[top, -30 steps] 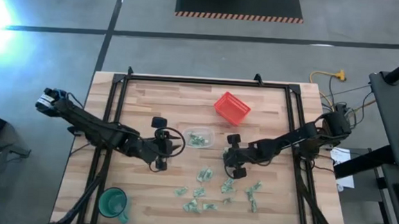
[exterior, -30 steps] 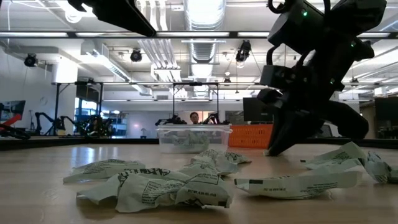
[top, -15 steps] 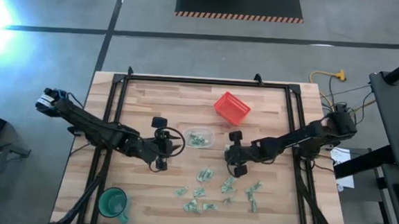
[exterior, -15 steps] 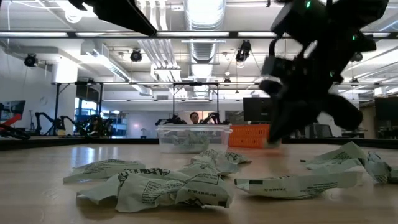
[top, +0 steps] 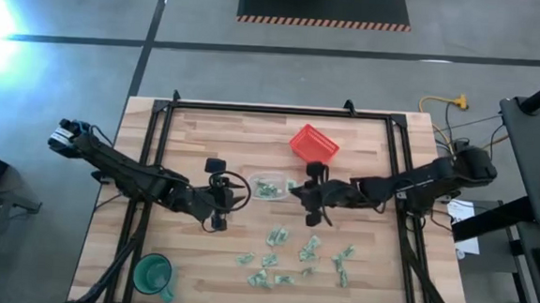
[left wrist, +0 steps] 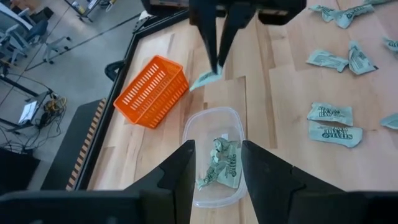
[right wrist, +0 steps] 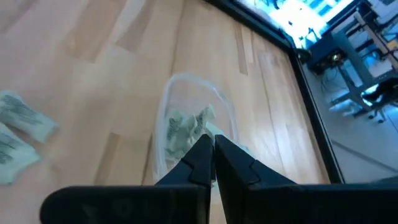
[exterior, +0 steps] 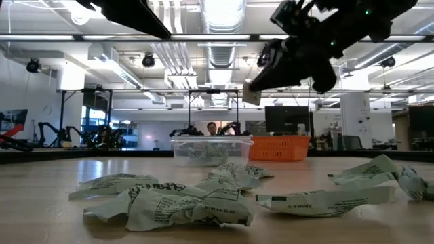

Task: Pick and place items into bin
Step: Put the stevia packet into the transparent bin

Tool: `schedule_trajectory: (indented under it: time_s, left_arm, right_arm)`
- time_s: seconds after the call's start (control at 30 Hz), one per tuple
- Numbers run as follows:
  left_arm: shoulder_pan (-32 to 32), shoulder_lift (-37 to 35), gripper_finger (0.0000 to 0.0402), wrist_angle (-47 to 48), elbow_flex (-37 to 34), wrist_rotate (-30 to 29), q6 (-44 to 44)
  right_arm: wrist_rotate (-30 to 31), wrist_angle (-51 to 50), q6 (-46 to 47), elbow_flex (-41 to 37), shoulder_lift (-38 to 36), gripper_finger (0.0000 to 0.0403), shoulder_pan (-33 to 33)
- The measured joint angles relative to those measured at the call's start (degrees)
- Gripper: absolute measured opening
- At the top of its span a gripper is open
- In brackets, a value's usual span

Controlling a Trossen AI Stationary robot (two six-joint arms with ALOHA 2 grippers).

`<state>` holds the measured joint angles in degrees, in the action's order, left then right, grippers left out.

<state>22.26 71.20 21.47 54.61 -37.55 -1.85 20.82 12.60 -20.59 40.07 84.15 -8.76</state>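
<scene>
Looked down on a wooden table (top: 205,138) with a dark frame around it. Found two dark arms over it: the left arm (top: 128,169) coming in from 9 o'clock, the right arm (top: 409,183) from 3 o'clock, both directed to the middle of the table.

Noted a red basket (top: 314,145) at about 1 o'clock from the table's middle, lying apart from both arms. Noted a green cup (top: 153,274) in the corner at 7 o'clock, well apart from everything else.

Located the bin (top: 270,186) close to the middle of the table, between the two grippers. Counted a few items (left wrist: 221,163) already inside it. Saw many more items (top: 279,235) spread loose on the wood at 5 to 6 o'clock from the bin, none of them touching it.

Placed the left gripper (top: 237,193) just beside the bin at its 9 o'clock side. Saw its fingers (left wrist: 186,168) standing apart, released, with nothing between them; in the left wrist view only the bin showed beyond the gap.

Placed the right gripper (top: 298,189) at the 3 o'clock rim of the bin, lifted well above the table top in the low view. Saw its fingers (right wrist: 202,152) clenched together, grasping one pale item (left wrist: 205,79) at the tips. Found this item hanging in the air near the bin's rim, not resting on the wood.
</scene>
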Motion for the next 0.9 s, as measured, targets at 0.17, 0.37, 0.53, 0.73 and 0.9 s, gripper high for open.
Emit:
schedule_trajectory:
  time_s: [0.17, 0.37, 0.53, 0.73, 0.9]
  left_arm:
    - [0.0, 0.0, 0.0114, 0.0, -0.4, 0.0, 0.0]
    - [0.0, 0.0, 0.0114, 0.0, -0.4, 0.0, 0.0]
    - [0.0, 0.0, 0.0114, 0.0, -0.5, 0.0, 0.0]
    - [0.0, 0.0, 0.0114, 0.0, -0.5, 0.0, 0.0]
    - [0.0, 0.0, 0.0114, 0.0, -0.5, 0.0, 0.0]
  right_arm:
    - [-0.4, 1.2, -0.1, 0.2, 1.6, 0.0008, 2.2]
    - [-9.0, 7.4, -0.2, 0.2, 3.7, 0.0008, 5.6]
    - [-11.0, 8.8, 0.0, 0.4, 6.0, 0.0008, 7.9]
    - [-15.3, 8.9, 1.4, 2.5, 9.0, 0.0008, 9.2]
    - [-15.3, 8.6, 1.5, 4.3, 11.6, 0.0008, 9.2]
